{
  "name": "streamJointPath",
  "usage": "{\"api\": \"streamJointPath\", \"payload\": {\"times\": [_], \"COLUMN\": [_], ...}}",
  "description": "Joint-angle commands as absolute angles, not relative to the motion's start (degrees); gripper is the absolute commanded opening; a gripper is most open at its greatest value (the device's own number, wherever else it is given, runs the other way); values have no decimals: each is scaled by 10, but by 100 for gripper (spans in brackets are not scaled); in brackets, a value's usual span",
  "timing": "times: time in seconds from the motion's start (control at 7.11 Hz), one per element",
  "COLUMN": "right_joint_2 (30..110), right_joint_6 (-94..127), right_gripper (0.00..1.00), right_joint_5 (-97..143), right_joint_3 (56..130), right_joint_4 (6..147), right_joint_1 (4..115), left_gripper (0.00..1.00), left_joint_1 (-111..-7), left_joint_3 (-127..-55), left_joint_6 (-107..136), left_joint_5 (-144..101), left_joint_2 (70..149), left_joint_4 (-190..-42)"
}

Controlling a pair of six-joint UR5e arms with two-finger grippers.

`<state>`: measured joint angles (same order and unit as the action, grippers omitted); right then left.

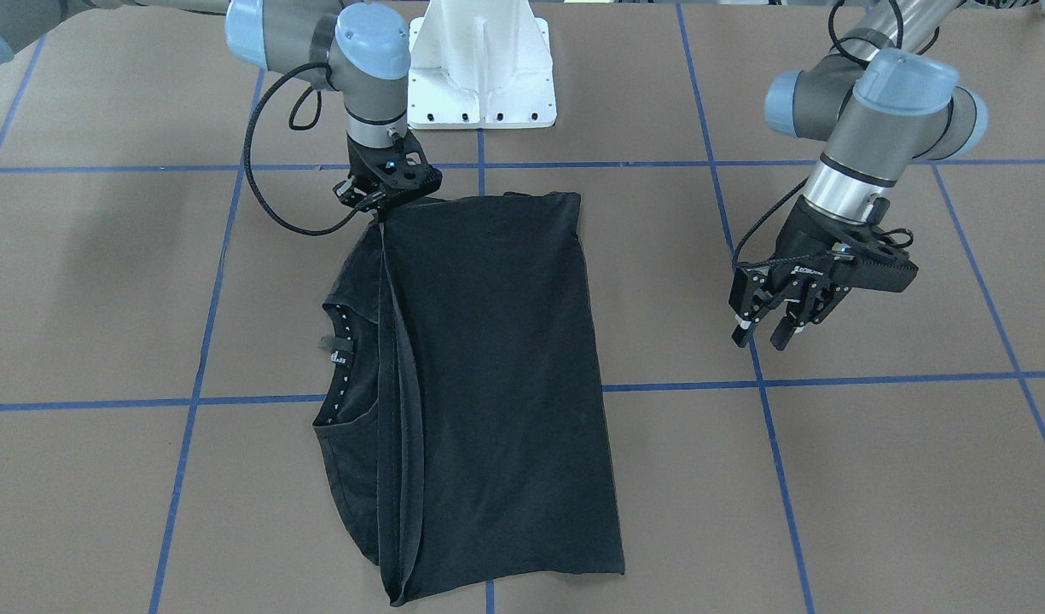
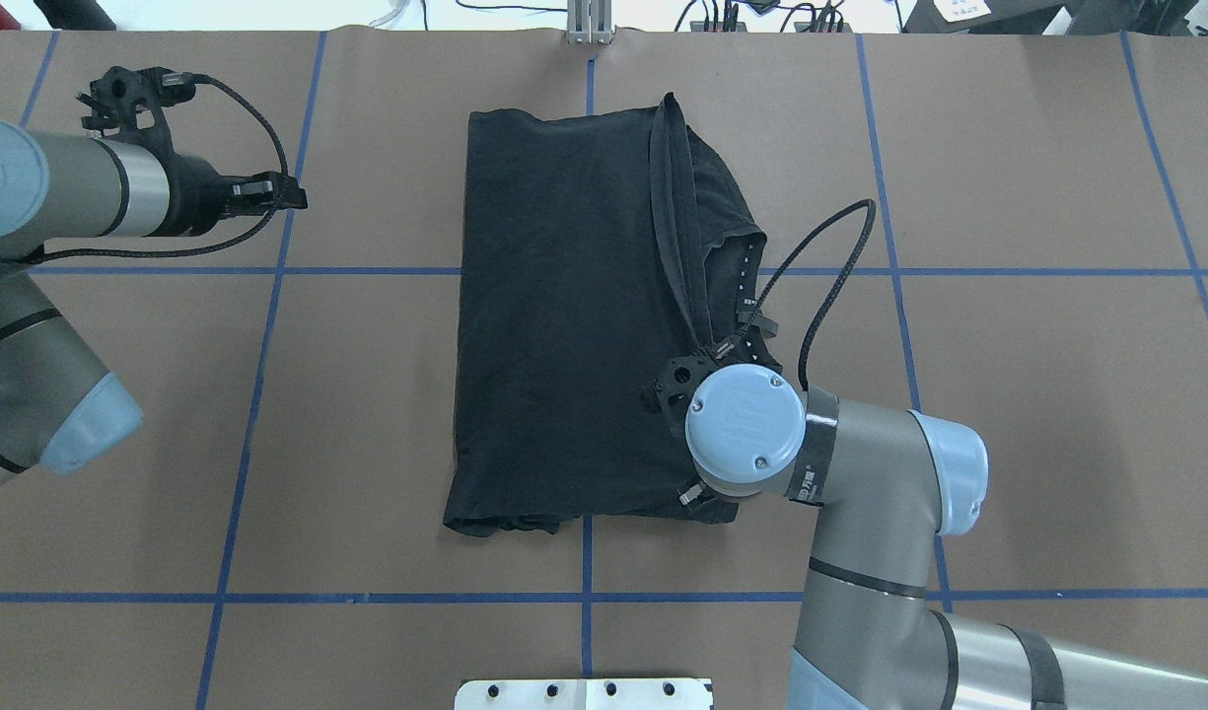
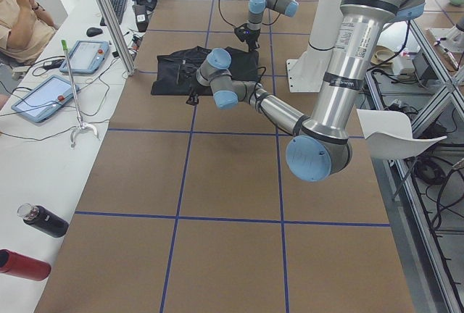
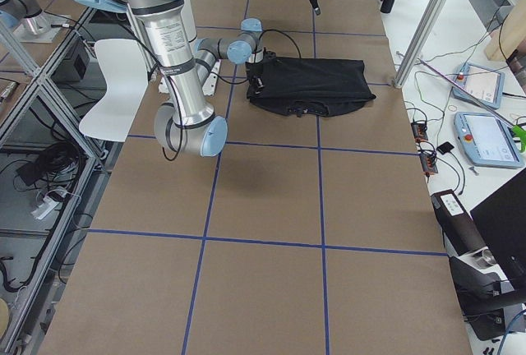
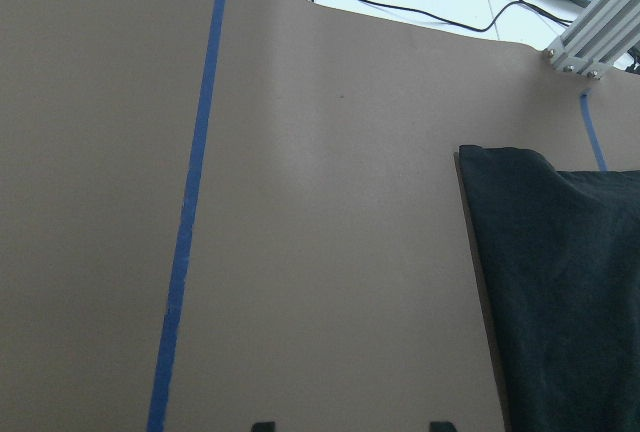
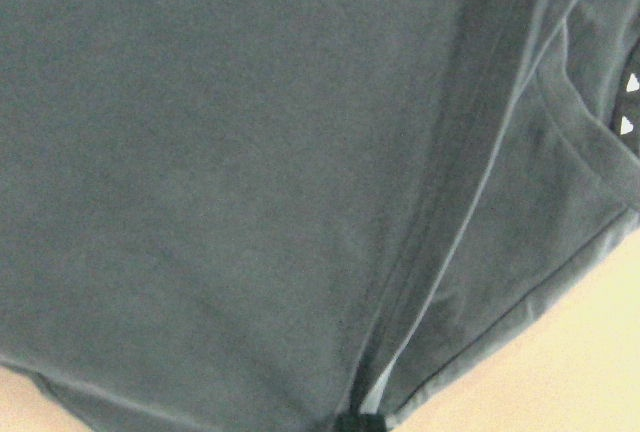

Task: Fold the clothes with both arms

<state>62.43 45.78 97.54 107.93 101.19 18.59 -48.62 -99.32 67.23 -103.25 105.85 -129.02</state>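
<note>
The black t-shirt (image 1: pixel 496 384) lies folded lengthwise at the table's middle, with the collar and small white logo (image 1: pixel 341 356) showing. Its graphic is hidden. It also shows in the overhead view (image 2: pixel 564 316). My right gripper (image 1: pixel 380 205) sits at the shirt's corner nearest the robot base, shut on the folded edge. The right wrist view shows mostly black fabric (image 6: pixel 250 172) close up. My left gripper (image 1: pixel 765 331) is open and empty. It hovers above bare table, well off the shirt's side. In the left wrist view, the shirt's corner (image 5: pixel 570 282) is at the right.
The white pedestal base (image 1: pixel 481 77) stands just behind the shirt. Blue tape lines (image 1: pixel 189 401) grid the brown table. Tablets (image 3: pixel 43 96), bottles (image 3: pixel 43 220) and an aluminium post (image 3: pixel 109 16) line the operators' side, where a person sits.
</note>
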Motion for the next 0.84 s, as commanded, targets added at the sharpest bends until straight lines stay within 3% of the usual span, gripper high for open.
{"api": "streamJointPath", "payload": {"times": [0.0,0.14,0.28,0.42,0.56,0.7], "right_joint_2": [645,645,645,644,644,643], "right_joint_6": [517,517,516,524,569,637], "right_gripper": [0,13,52,83,98,98], "right_joint_5": [971,976,991,998,998,998], "right_joint_3": [1101,1106,1105,1107,1107,1107], "right_joint_4": [1012,1014,1013,1013,1009,1007], "right_joint_1": [165,179,197,200,200,200], "left_gripper": [60,60,60,60,60,60], "left_joint_1": [-486,-486,-486,-486,-486,-486], "left_joint_3": [-994,-995,-995,-995,-996,-998], "left_joint_6": [672,673,673,678,685,686], "left_joint_5": [-1032,-1032,-1032,-1032,-1032,-1032], "left_joint_2": [1059,1058,1059,1059,1059,1059], "left_joint_4": [-1291,-1291,-1291,-1291,-1291,-1290]}}
